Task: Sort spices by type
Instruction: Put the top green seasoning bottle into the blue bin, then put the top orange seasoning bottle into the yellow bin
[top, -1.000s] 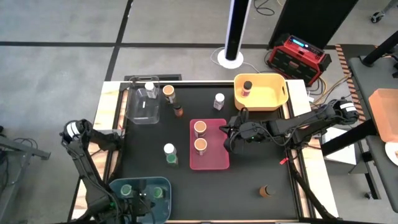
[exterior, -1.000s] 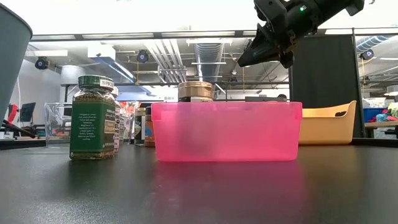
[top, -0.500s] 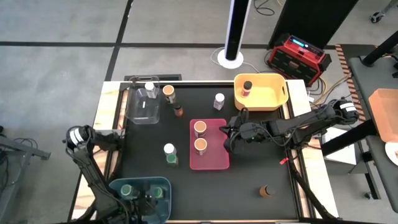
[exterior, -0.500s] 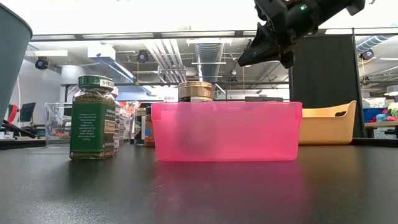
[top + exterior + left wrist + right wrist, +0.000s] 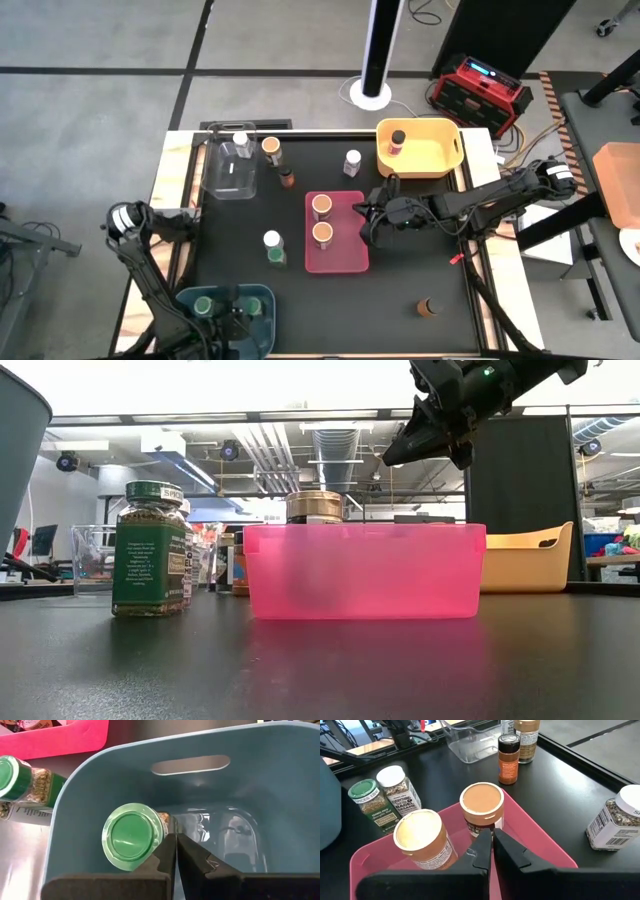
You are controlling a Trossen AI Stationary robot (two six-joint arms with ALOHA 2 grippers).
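My left gripper (image 5: pixel 175 842) is shut, low inside the blue bin (image 5: pixel 190 297) at the table's near left, close beside a green-lidded spice jar (image 5: pixel 131 837). Two green lids (image 5: pixel 203 305) show in that bin from above. My right gripper (image 5: pixel 491 837) hangs shut, holding nothing, above the pink bin (image 5: pixel 340 262), which holds two orange-lidded jars (image 5: pixel 322 206). Left of the pink bin, a green-lidded jar (image 5: pixel 367 800) and a white-lidded jar (image 5: pixel 397 787) stand side by side. A dark-lidded jar (image 5: pixel 398 138) stands in the yellow bin (image 5: pixel 440 160). My left gripper's shut fingertips (image 5: pixel 165 845) stand right beside the side of the green-lidded jar (image 5: pixel 165 822), which stands upright on the bin's floor. I cannot tell whether they touch it.
A clear bin (image 5: pixel 230 180) at the far left holds a white-lidded jar (image 5: pixel 241 143). Loose on the black table stand an orange-lidded jar (image 5: pixel 271 150), a small dark jar (image 5: pixel 287 177), a white-lidded jar (image 5: pixel 352 160) and a dark jar (image 5: pixel 427 307) at the near right.
My left gripper has sunk a little deeper into the blue bin and tipped further downward, staying shut. My right gripper has kept still above the pink bin.
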